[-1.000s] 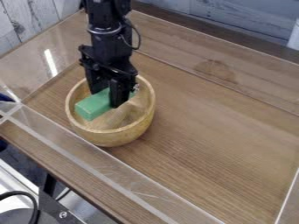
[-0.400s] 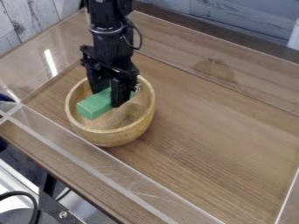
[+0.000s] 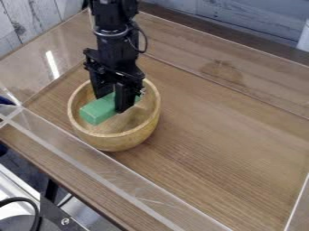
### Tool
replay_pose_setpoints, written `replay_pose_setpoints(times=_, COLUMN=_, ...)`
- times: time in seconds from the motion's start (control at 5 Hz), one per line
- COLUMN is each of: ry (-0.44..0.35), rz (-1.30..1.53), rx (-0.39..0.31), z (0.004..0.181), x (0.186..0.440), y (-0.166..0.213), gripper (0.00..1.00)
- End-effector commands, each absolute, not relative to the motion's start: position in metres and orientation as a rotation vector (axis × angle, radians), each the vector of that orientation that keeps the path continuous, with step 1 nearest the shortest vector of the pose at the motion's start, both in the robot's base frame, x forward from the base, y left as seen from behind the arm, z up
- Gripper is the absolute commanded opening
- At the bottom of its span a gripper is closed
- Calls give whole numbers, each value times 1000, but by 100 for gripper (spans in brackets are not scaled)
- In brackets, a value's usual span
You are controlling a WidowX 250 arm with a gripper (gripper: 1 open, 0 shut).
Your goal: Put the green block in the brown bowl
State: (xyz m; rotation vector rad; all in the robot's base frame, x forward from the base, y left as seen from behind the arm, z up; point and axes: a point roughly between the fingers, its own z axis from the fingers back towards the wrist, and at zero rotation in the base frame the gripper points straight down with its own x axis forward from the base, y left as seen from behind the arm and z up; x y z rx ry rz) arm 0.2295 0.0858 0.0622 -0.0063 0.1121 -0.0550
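The green block [image 3: 96, 110] lies tilted inside the brown bowl [image 3: 130, 133], its lower end near the bowl's left wall. My gripper [image 3: 111, 100] points straight down into the bowl. Its black fingers [image 3: 126, 95] stand on either side of the block's far, raised end and look pressed against it. The arm hides that end of the block and part of the bowl's back rim.
The bowl sits on a wooden table [image 3: 218, 117] near its left front. A clear plastic wall [image 3: 108, 167] runs along the front edge and another along the right. A white plank wall [image 3: 31, 23] rises behind at the left.
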Motion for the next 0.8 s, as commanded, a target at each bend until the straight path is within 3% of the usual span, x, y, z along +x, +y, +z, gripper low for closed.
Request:
replay_pose_setpoints(times=0.0, ry=65, rz=-60, rx=15, z=75, x=242, y=89, gripper=0)
replay_pose_setpoints(times=0.6, ry=78, rz=-57, rx=10, z=75, x=244, y=87, gripper=0)
